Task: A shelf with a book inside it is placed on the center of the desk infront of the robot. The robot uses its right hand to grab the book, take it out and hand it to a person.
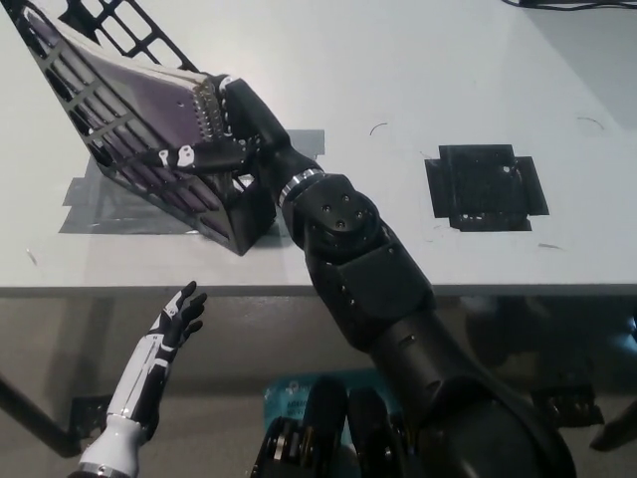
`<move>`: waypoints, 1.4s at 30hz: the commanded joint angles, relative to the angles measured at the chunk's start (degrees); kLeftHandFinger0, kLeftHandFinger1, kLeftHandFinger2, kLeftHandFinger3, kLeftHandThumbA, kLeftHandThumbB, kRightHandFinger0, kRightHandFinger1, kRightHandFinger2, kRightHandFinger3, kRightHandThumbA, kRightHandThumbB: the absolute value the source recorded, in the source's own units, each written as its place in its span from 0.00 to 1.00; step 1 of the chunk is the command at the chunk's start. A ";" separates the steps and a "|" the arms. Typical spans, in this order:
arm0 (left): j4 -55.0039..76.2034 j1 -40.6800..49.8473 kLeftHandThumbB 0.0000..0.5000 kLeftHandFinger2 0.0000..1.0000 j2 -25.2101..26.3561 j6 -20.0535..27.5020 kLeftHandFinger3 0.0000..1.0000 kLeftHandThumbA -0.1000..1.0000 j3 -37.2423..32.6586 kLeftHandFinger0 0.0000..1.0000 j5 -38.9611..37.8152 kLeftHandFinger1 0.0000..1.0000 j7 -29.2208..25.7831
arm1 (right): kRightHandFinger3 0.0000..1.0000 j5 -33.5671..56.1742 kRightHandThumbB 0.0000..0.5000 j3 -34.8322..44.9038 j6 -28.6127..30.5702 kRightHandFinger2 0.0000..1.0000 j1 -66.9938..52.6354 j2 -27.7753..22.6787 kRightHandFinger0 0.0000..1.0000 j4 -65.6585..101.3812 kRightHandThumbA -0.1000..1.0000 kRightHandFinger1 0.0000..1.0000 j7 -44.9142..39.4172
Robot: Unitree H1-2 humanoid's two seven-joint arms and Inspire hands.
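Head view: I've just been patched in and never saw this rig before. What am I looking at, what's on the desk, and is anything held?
This picture comes from a camera on the robot's head, looking steeply down at a pale desk. The big black arm rising from the bottom right is the robot's right arm. Its right hand reaches into a black lattice shelf that sits tilted on grey tape at the desk's left. Inside the shelf is a spiral-bound book with a purple cover, and the hand is closed on its spiral edge. The book is still in the shelf, not yet taken out. The white left hand rests at the lower left, below the desk edge, fingers apart and holding nothing. The black square patch to the right is only a marking on the desk.
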State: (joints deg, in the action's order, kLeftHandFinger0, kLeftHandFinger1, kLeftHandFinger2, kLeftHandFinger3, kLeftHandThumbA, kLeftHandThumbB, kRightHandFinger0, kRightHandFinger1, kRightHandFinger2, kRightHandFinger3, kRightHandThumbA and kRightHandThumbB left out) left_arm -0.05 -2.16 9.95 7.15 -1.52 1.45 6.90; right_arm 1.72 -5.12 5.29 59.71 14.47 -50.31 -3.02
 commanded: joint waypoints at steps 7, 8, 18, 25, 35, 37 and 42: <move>1.65 -0.31 0.54 1.00 0.75 1.02 1.00 1.00 0.09 1.00 0.02 1.00 0.47 | 0.00 -2.09 0.03 0.66 -0.91 0.00 2.44 2.37 0.00 7.09 1.00 0.00 6.11; 1.59 -0.28 0.53 1.00 0.73 1.12 1.00 1.00 0.10 1.00 -0.13 1.00 0.52 | 0.00 -2.10 0.00 0.78 -1.19 0.00 2.28 2.45 0.00 7.89 1.00 0.00 6.44; 1.69 -0.49 0.51 1.00 0.80 1.03 1.00 1.00 -0.07 1.00 0.24 1.00 0.50 | 0.00 4.34 0.00 5.73 -2.01 0.00 1.66 4.36 0.00 12.24 1.00 0.00 5.56; 1.37 -0.43 0.47 1.00 1.14 1.83 1.00 1.00 -0.28 1.00 0.54 1.00 0.75 | 0.00 16.44 0.00 13.67 -7.16 0.00 2.71 7.30 0.00 17.70 0.97 0.00 4.36; 1.26 -0.20 0.56 1.00 0.95 1.14 1.00 1.00 -0.05 1.00 -1.36 1.00 1.39 | 0.00 27.94 0.00 20.04 -13.31 0.00 6.74 7.30 0.00 30.59 0.99 0.00 8.19; 1.47 -0.20 0.56 1.00 1.02 0.85 1.00 1.00 -0.08 1.00 -1.19 1.00 1.37 | 0.00 28.54 0.00 21.51 -14.29 0.00 7.38 7.28 0.00 31.67 0.98 0.00 8.64; 1.50 0.18 0.56 1.00 1.13 1.08 1.00 1.00 -0.14 1.00 -1.55 1.00 1.68 | 0.00 36.39 0.00 27.35 -16.57 0.00 9.39 5.99 0.00 34.79 1.00 0.00 10.68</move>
State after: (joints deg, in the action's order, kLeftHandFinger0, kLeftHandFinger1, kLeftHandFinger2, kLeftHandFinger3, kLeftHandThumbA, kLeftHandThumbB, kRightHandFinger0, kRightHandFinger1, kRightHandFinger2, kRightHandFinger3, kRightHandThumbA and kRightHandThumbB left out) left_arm -0.17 -2.06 9.97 7.05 -1.55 1.18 6.93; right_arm 21.19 15.75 -8.15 58.59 19.05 -25.59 5.00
